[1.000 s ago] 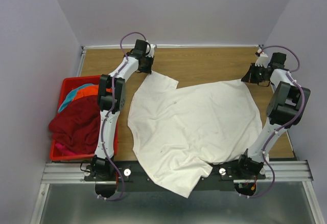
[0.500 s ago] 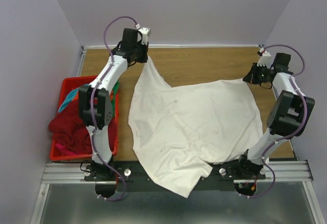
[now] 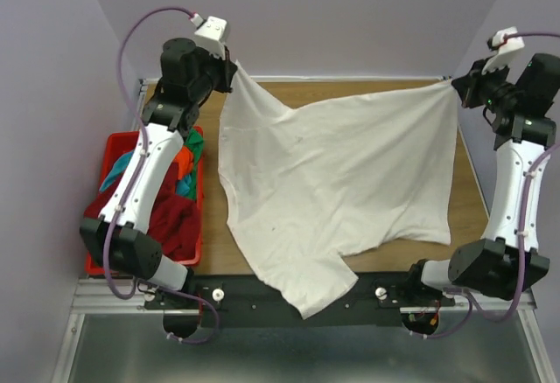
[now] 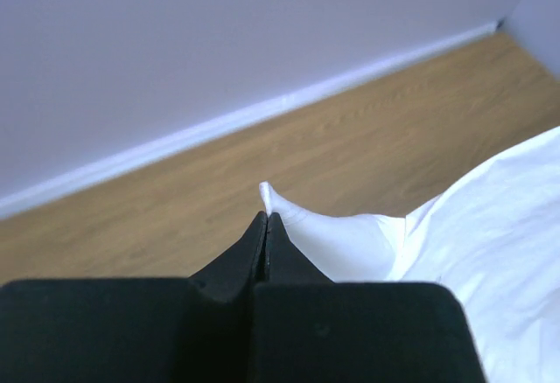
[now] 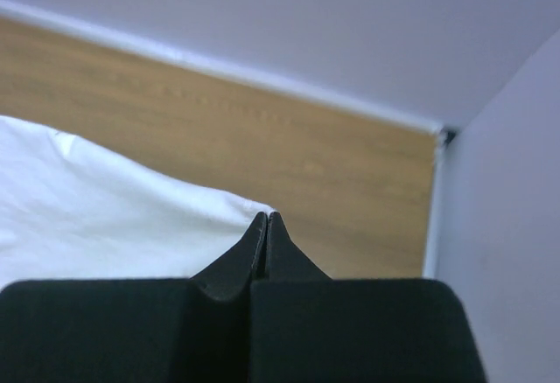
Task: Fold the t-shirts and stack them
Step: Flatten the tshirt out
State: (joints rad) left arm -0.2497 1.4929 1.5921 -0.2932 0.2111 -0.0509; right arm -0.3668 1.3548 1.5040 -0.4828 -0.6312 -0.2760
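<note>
Top view: the white t-shirt (image 3: pixel 341 182) is held stretched by its far corners, the left tool (image 3: pixel 231 66) and right tool (image 3: pixel 458 87) each clamped on one, and its near end is draped over the front edge of the desk (image 3: pixel 213 234). An even, taut spread is judged best before it is laid flat. Left wrist view: a peak of cloth is pinched at the closed tips. Right wrist view: the corner is apparently nipped likewise, with the shirt spread leftward.

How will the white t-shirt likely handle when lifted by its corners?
Probably floppy: the white t-shirt sags between the left gripper and right gripper. Likely light: fingertip pinches hold it. Its near end overhangs the table and may drag.
</note>
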